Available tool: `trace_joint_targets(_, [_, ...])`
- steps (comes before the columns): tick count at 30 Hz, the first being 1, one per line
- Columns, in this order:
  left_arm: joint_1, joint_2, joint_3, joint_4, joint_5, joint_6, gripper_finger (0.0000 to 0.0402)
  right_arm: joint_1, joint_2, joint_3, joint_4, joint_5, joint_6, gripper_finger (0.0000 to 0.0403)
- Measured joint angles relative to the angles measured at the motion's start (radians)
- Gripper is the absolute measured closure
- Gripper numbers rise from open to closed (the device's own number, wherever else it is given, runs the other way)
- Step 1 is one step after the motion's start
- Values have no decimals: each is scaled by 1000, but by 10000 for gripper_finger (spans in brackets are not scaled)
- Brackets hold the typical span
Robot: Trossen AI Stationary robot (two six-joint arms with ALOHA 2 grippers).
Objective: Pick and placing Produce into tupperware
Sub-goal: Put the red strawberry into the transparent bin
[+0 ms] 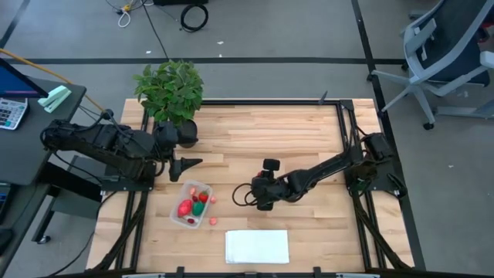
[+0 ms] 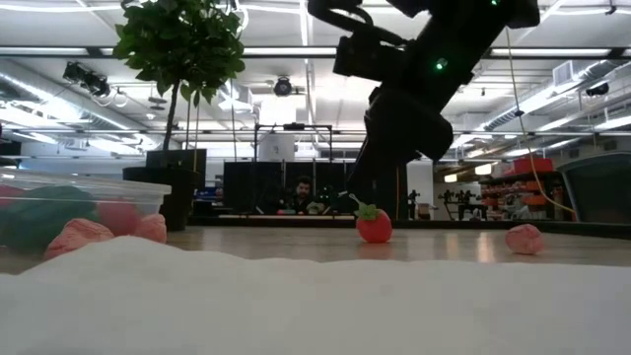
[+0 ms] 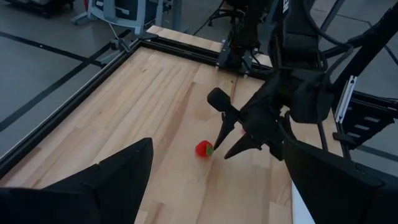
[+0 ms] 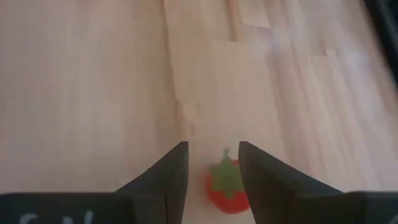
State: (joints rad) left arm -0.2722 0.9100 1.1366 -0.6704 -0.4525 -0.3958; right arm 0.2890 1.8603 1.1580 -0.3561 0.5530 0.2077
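Observation:
The clear tupperware (image 1: 193, 205) stands on the wood table and holds red, pink and green produce. It also shows at the left edge of the low view, tupperware (image 2: 69, 212). A red tomato with a green top (image 4: 225, 186) rests on the table, also seen as tomato (image 2: 374, 225) and tomato (image 3: 203, 149). My right gripper (image 4: 212, 163) is open and slants down over the tomato, one finger on each side, not touching it. My left gripper (image 1: 189, 164) waits open near the table's left edge, beyond the tub's far side.
A potted plant (image 1: 170, 93) stands at the far left corner. A flat white sheet (image 1: 257, 247) lies near the near edge. A small red piece (image 1: 214, 221) lies beside the tub, and a pink piece (image 2: 524, 238) sits on the wood. A person (image 2: 301, 197) sits far behind.

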Motion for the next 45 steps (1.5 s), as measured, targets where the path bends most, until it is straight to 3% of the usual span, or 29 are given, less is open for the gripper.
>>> trace_joint_targets(18, [0, 0, 0, 1, 0, 13, 37, -28, 44, -8, 17, 45, 3, 259])
trace_joint_targets(23, [0, 0, 0, 1, 0, 14, 37, -27, 44, -48, 25, 36, 81, 299])
trace_joint_targets(28, [0, 0, 0, 1, 0, 15, 37, -27, 44, -105, 46, 51, 98, 380])
trace_joint_targets(39, [0, 0, 0, 1, 0, 16, 37, -24, 44, -133, 348, 67, -64, 399])
trace_joint_targets(45, [1, 0, 0, 1, -17, 16, 37, -25, 44, -114, 643, -28, -231, 400])
